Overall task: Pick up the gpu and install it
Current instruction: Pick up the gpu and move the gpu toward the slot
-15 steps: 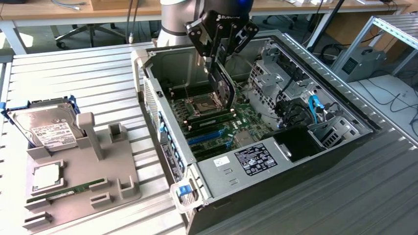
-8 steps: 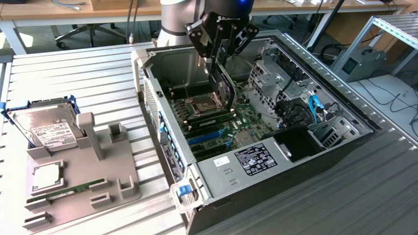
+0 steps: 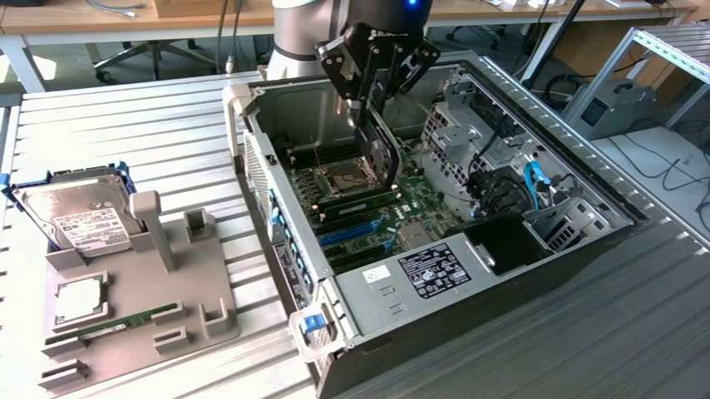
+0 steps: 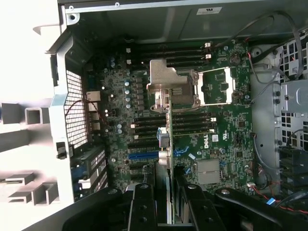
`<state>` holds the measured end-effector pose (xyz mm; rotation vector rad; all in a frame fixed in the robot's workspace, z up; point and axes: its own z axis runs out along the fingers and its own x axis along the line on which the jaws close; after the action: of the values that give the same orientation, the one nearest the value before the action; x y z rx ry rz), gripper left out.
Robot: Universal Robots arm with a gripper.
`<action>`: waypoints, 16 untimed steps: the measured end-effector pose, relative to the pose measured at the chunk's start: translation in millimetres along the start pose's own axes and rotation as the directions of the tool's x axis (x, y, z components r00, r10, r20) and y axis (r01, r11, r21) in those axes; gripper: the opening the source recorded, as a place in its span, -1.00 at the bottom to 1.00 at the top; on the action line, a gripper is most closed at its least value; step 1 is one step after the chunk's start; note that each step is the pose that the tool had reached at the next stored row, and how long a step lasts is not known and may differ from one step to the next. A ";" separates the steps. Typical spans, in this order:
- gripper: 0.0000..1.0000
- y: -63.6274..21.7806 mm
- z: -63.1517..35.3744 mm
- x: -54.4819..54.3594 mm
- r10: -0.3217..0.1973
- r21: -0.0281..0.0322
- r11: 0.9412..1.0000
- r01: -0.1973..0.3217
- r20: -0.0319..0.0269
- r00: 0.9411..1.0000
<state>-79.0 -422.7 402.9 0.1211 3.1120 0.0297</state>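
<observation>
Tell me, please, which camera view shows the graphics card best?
The exterior view. There the graphics card hangs from the claw over the open computer case, and its flat dark side is seen along its length. In the wrist view it stands edge-on, a thin strip between the claw's fingers.

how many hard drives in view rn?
1. The hard drive with a white label leans in its holder on the grey fixture, at the exterior view's left. Bays in the computer case may hide more.
</observation>
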 end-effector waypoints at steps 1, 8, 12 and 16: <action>-0.46 0.0 0.3 -0.1 0.000 0.000 1.000 0.000 0.000 1.000; -0.46 0.0 2.3 -1.1 0.000 0.001 1.000 0.000 0.000 1.000; -0.46 0.1 3.4 -1.8 0.000 0.001 1.000 0.000 0.000 1.000; -0.46 0.1 4.6 -2.5 0.000 0.001 1.000 0.000 0.000 1.000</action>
<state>-76.4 -422.7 398.4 0.1212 3.1119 0.0276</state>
